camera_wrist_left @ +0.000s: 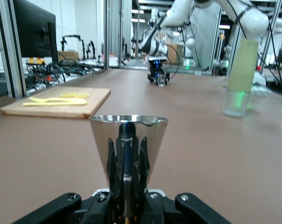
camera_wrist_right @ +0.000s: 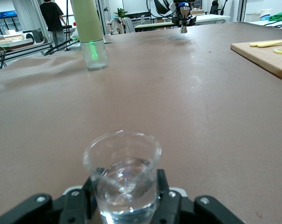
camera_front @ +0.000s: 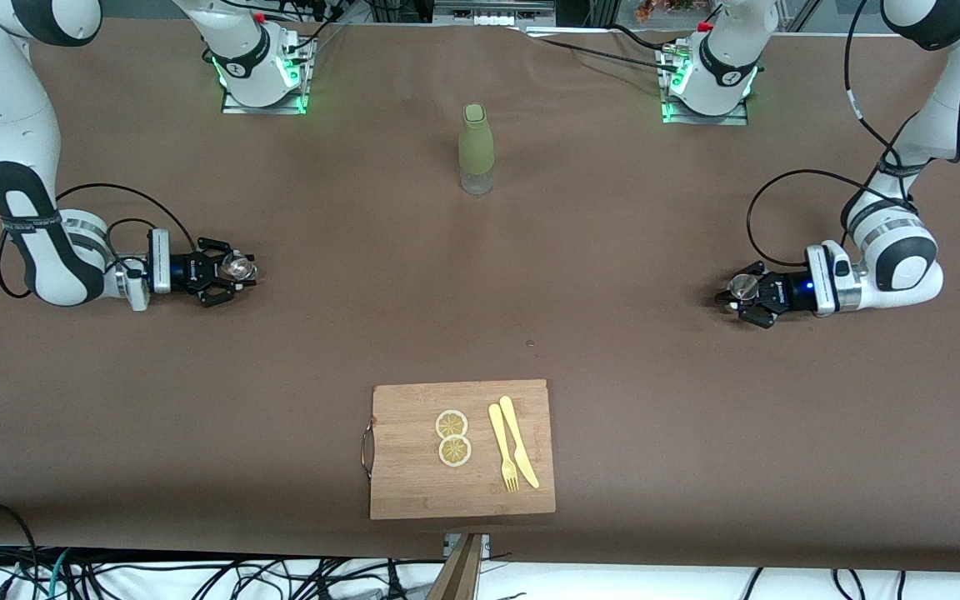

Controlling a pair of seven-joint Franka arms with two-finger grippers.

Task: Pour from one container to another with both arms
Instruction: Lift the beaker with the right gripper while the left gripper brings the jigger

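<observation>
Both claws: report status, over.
Left claw shut on metal cup, low over table. Right claw closing on clear glass, low over table. Bottle between bases; path unobstructed.

bottle (camera_front: 477,150) farther, cutting board (camera_front: 413,483) nearer front camera

Left gripper's fingertips hidden by cup; arms' upper parts cropped.

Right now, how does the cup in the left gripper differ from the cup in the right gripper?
The metal cup is shiny, opaque and flares wide toward its rim; the glass cup is clear and nearly straight-sided. Both stand upright low at the table, the left gripper shut on the metal one, the right gripper closing on the glass one.
</observation>
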